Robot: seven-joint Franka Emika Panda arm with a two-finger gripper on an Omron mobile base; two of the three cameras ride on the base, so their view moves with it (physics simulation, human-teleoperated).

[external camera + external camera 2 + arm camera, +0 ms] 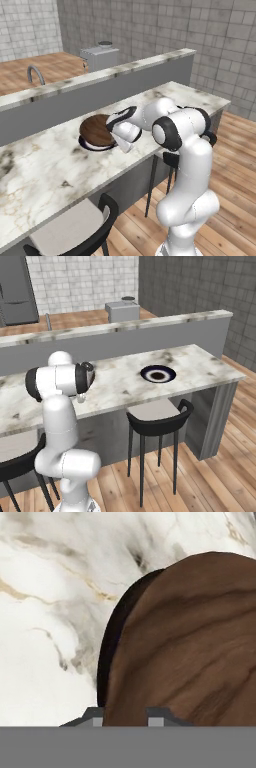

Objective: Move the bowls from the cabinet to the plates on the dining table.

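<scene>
The dark brown wood-look bowl [96, 129] sits on a navy-rimmed plate [89, 146] on the marble tabletop [45, 165] of the dining table, in front of the raised back ledge [100, 75]. The plate's rim shows as a dark crescent under the bowl's near side.

The white arm reaches over the tabletop's front edge, and its hand is bent down to the bowl's right side, with the fingers [126, 147] at the bowl's rim.

In the hand view the bowl [190, 642] covers the right half, its wood grain seen up close, and the plate [107, 662] shows as a thin dark band along the bowl's left edge, with veined marble [45, 637] beyond it. The two fingers [157, 716] stand at the bottom of that view, and the edge of the bowl runs down between them, so they straddle the rim. I cannot tell whether they are pinching it or standing just loose of it.

In the right base view a second plate [158, 374] of the same pattern lies further along the tabletop, well apart from the arm, with nothing on it. A black stool [157, 416] stands below that plate, and another stool [75, 230] stands below the near end of the tabletop
</scene>
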